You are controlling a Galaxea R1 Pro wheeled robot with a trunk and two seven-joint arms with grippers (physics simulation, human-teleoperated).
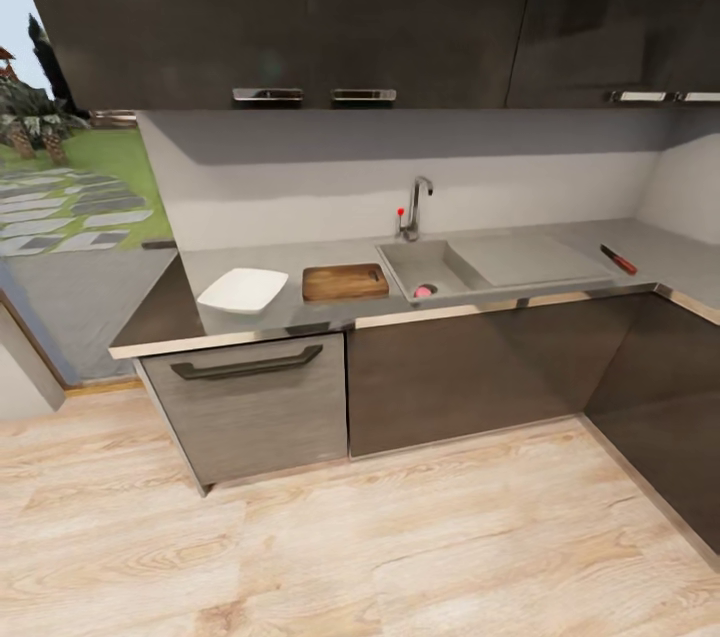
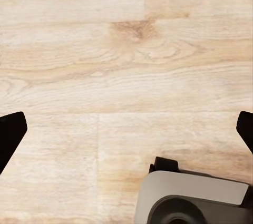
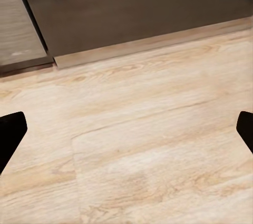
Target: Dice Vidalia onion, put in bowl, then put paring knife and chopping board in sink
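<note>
In the head view the grey countertop (image 1: 560, 262) runs across the middle, some way ahead of me. On it lie the white square bowl (image 1: 243, 290) and, to its right, the brown chopping board (image 1: 345, 282). Right of the board is the sink (image 1: 400, 260) with its chrome faucet (image 1: 415, 207); the small pinkish Vidalia onion (image 1: 424, 291) rests at the basin's near edge. The red-handled paring knife (image 1: 618, 259) lies far right, beyond the drainboard (image 1: 525, 260). My left gripper (image 2: 126, 134) and right gripper (image 3: 126, 134) both hang open over the wooden floor, holding nothing.
Dark cabinet fronts (image 1: 460, 372) and a drawer with a black handle (image 1: 247, 363) stand under the worktop, and the counter turns a corner at the right. Light wood floor (image 1: 360, 537) lies between me and the cabinets. Part of my grey base (image 2: 192, 197) shows in the left wrist view.
</note>
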